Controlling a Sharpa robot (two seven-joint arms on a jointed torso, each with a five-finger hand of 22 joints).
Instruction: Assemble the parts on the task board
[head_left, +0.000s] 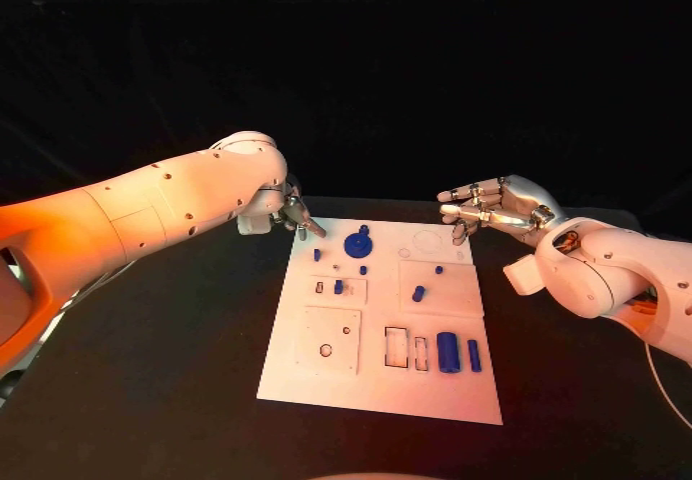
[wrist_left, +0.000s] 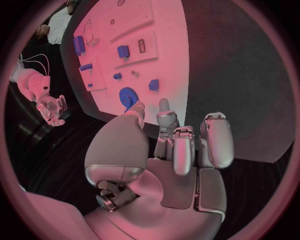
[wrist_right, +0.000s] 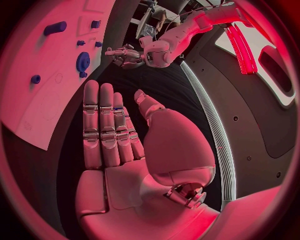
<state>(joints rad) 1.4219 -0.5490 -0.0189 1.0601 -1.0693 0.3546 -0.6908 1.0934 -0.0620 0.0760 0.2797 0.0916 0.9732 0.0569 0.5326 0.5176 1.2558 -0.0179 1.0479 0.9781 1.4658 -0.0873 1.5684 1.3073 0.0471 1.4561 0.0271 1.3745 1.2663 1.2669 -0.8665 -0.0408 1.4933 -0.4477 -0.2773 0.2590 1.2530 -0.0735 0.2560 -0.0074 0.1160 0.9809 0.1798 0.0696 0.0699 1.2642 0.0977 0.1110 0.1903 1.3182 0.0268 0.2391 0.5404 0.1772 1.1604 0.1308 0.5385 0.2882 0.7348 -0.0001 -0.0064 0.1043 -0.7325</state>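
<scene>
Gear (head_left: 358, 243) just beside left hand (head_left: 299, 216)

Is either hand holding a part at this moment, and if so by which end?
Nothing is held. The left hand hovers at the task board's far corner near the blue gear, fingers empty; the right hand is partly open beyond the board.

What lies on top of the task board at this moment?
On the task board lie small blue parts: a gear, a large cylinder beside a slimmer one, and several small pegs. The left hand hovers at its far corner, hiding what lies beneath.
</scene>
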